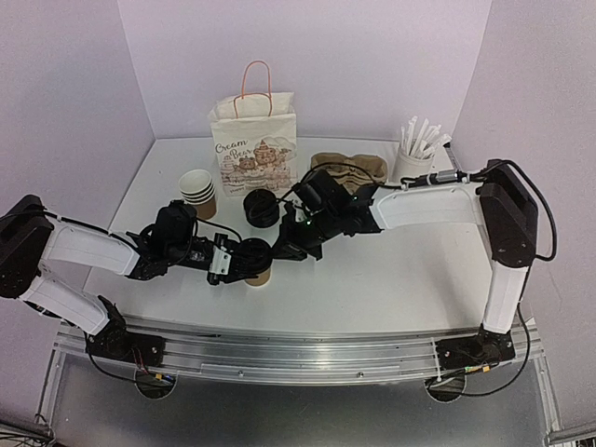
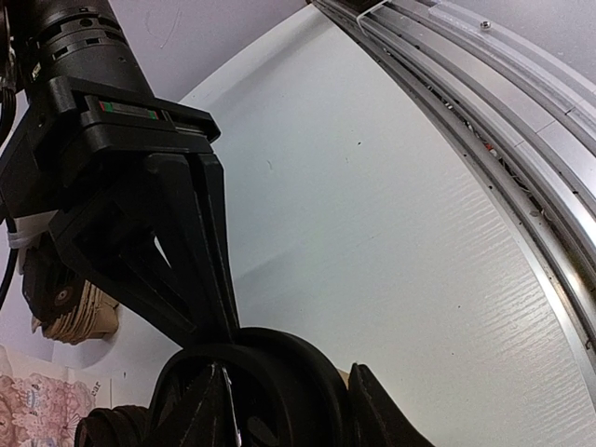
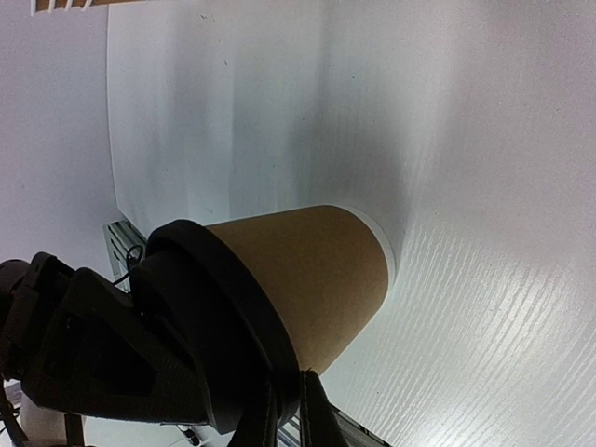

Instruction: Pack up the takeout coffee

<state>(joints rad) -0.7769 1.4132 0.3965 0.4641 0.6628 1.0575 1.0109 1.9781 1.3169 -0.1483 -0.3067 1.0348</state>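
The takeout coffee, a brown paper cup (image 1: 264,276) with a black lid, stands on the white table near the front middle. In the right wrist view the cup (image 3: 317,279) lies across the frame with its lid (image 3: 223,317) to the left. My left gripper (image 1: 251,264) is shut around the cup just under the lid (image 2: 279,372), one finger on each side (image 2: 291,414). My right gripper (image 1: 281,248) reaches in from the right. Its fingers (image 3: 285,421) are nearly together, pinching the lid's rim. The right gripper's fingers (image 2: 207,279) also show in the left wrist view.
A white paper bag (image 1: 253,140) with pink handles stands at the back middle. A stack of lidless brown cups (image 1: 198,189) and a stack of black lids (image 1: 260,209) stand in front of it. Brown cardboard pieces (image 1: 349,168) and a white holder with sticks (image 1: 414,154) are back right.
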